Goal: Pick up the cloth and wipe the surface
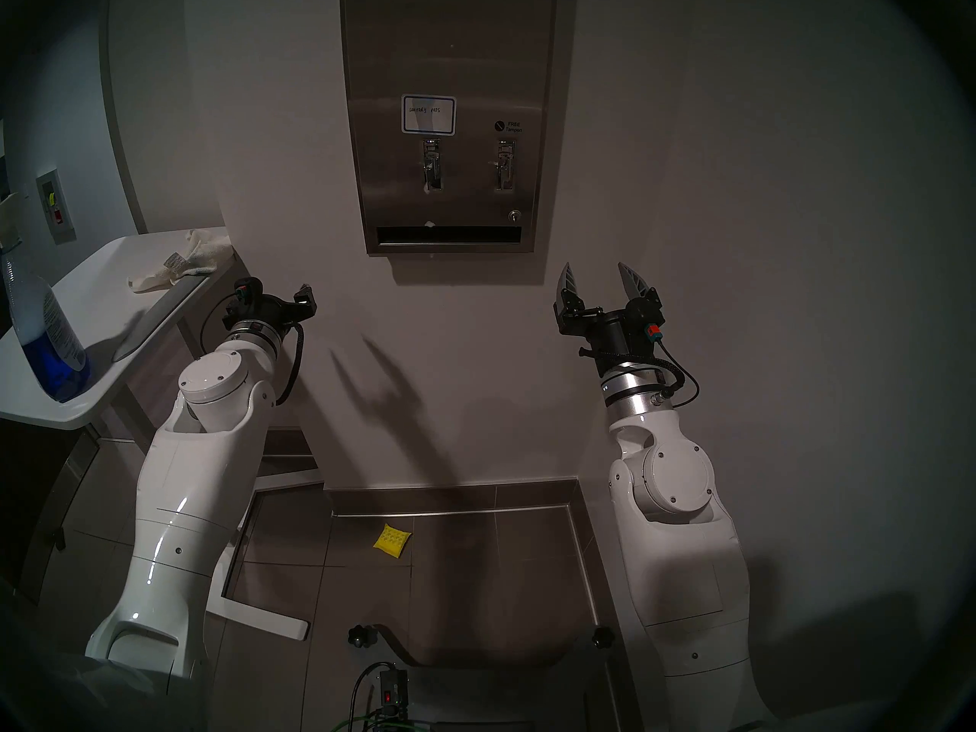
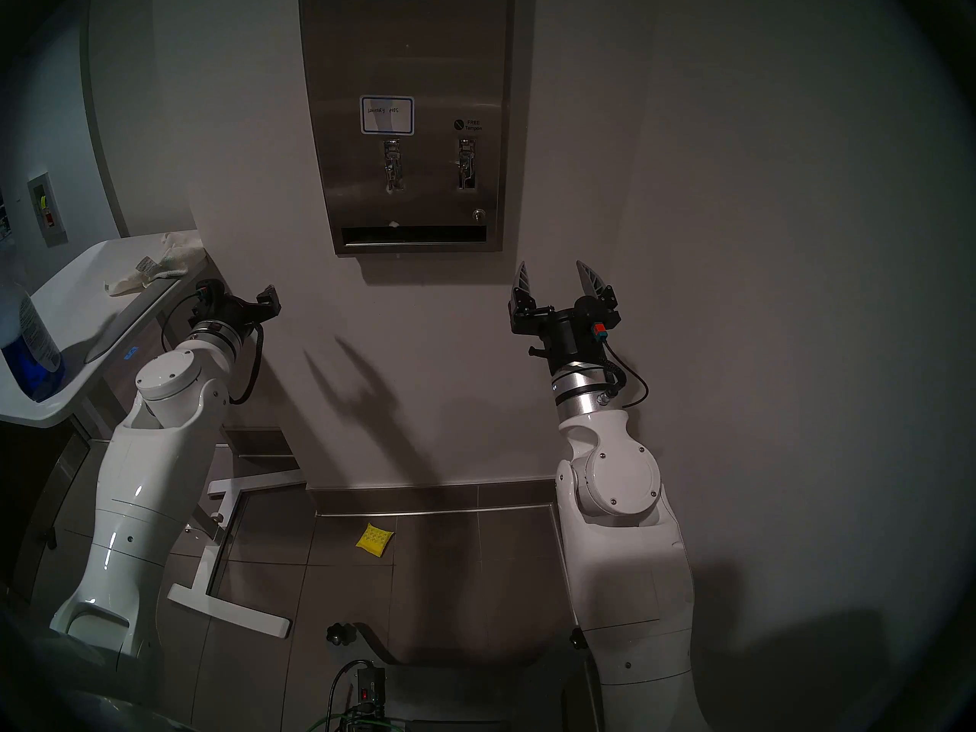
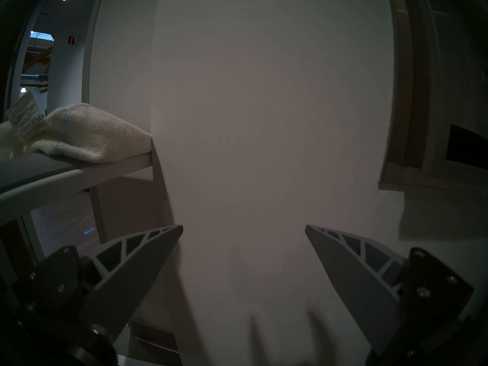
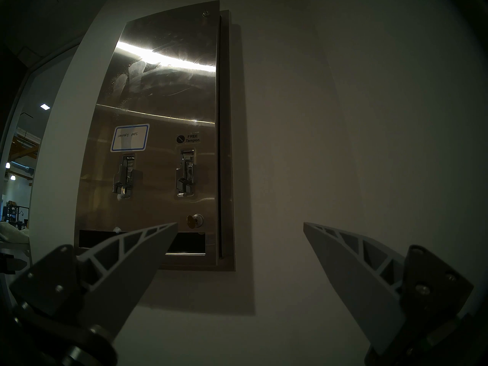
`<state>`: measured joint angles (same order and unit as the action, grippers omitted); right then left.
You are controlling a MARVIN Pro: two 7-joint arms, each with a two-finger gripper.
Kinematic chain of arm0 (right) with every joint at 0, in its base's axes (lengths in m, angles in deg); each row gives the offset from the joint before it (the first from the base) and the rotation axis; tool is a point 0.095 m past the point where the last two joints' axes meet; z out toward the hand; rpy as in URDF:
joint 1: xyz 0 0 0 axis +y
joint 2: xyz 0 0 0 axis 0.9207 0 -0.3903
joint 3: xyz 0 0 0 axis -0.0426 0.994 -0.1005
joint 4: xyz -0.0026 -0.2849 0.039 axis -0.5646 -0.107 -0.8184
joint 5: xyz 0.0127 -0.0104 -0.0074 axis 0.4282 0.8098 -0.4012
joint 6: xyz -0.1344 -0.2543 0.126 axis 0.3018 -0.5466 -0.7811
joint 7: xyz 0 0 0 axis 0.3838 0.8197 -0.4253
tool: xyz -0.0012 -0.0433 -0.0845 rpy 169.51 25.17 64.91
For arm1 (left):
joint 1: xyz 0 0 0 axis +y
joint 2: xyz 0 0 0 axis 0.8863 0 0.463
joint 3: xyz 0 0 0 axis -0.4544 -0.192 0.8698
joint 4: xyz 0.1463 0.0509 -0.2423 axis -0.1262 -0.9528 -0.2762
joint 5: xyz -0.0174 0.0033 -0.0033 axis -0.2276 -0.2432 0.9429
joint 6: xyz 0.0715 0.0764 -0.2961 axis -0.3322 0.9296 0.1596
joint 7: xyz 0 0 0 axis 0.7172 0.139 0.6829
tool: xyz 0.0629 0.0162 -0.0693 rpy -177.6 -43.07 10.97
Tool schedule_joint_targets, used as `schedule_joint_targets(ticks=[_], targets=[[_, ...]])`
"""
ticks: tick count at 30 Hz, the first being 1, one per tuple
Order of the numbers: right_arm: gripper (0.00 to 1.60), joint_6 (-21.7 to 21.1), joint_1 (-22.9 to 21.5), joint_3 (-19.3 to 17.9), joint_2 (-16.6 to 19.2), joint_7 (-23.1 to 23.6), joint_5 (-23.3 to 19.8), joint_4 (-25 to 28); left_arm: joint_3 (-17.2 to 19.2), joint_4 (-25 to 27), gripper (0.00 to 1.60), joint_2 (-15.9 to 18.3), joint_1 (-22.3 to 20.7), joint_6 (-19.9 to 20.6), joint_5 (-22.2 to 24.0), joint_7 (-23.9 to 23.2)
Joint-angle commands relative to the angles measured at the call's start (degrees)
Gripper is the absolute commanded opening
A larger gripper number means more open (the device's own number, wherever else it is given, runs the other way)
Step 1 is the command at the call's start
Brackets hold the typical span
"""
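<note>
The off-white terry cloth lies crumpled with its tag up at the far corner of the white table, against the wall. In the left wrist view the cloth sits up and to the left of my left gripper, which is open, empty and facing the bare wall below the tabletop's level. The steel dispenser front hangs on the wall, smeared near its top. My right gripper is open and empty, below the dispenser's lower right corner.
A spray bottle of blue liquid stands near the table's front edge. A small yellow quilted pad lies on the tiled floor by the baseboard. The table's white foot reaches across the floor beside my left arm.
</note>
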<state>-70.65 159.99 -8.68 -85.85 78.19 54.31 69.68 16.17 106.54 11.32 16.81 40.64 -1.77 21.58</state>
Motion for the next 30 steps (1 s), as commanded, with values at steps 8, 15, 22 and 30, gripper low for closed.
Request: schedule_joint_targets(ticks=[8, 15, 22, 30], targets=[[1.6, 0.64, -1.14, -0.03, 0.09, 0.14, 0.07, 2.19, 1.28, 1.3, 1.6, 0.16, -1.72, -2.84, -0.48, -0.1], [1.6, 0.64, -1.14, -0.03, 0.09, 0.14, 0.07, 2.2, 1.47, 1.81, 1.6, 0.32, -1.78, -0.69, -0.01, -0.24], [1.6, 0.64, -1.14, -0.03, 0.09, 0.14, 0.07, 2.19, 1.54, 1.88, 1.6, 0.31, -1.81, -0.33, 0.07, -0.27], [1.6, 0.64, -1.14, -0.03, 0.09, 0.14, 0.07, 2.19, 1.52, 1.9, 1.6, 0.37, -1.81, -0.21, 0.22, -0.24]])
